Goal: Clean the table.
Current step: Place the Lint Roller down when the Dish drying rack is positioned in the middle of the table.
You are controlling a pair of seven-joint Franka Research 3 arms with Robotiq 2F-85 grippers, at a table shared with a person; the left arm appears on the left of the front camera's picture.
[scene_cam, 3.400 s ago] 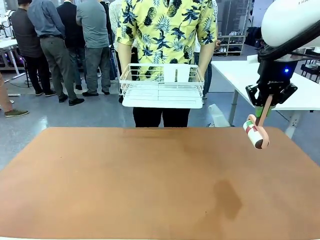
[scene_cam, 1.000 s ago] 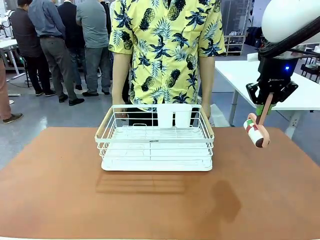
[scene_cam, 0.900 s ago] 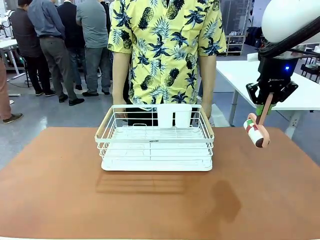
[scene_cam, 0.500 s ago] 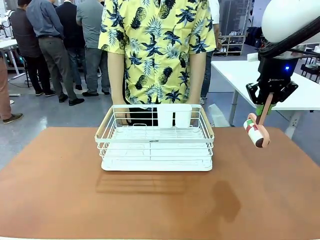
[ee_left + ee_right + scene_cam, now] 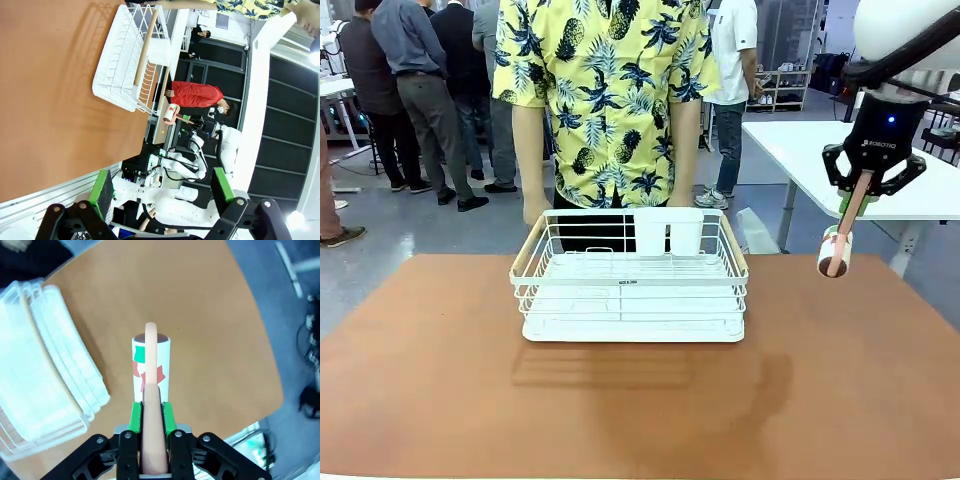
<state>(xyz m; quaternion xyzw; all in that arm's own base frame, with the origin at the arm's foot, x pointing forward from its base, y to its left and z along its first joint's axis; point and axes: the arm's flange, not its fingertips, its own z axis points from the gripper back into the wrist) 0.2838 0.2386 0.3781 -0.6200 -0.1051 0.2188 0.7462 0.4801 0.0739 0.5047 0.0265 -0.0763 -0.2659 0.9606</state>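
The reddish-brown table (image 5: 440,370) carries a white wire rack (image 5: 632,285) at its far middle. My right gripper (image 5: 858,195) hangs above the table's far right and is shut on the pink handle of a lint roller (image 5: 834,252), whose roll points down. The right wrist view looks down the handle at the lint roller (image 5: 151,362), the right gripper (image 5: 150,412), the table (image 5: 210,330) and the rack (image 5: 35,370). In the left wrist view my left gripper (image 5: 162,189) stands open above the table (image 5: 45,90), far from the rack (image 5: 127,65), with nothing between its fingers.
A person in a yellow patterned shirt (image 5: 605,100) stands just behind the rack at the far edge. A white table (image 5: 800,140) stands at the back right. Several people stand on the floor at the back left.
The person set the rack down on the table, let go and stepped left. My right gripper turned and rose a little, so the lint roller now hangs straighter.
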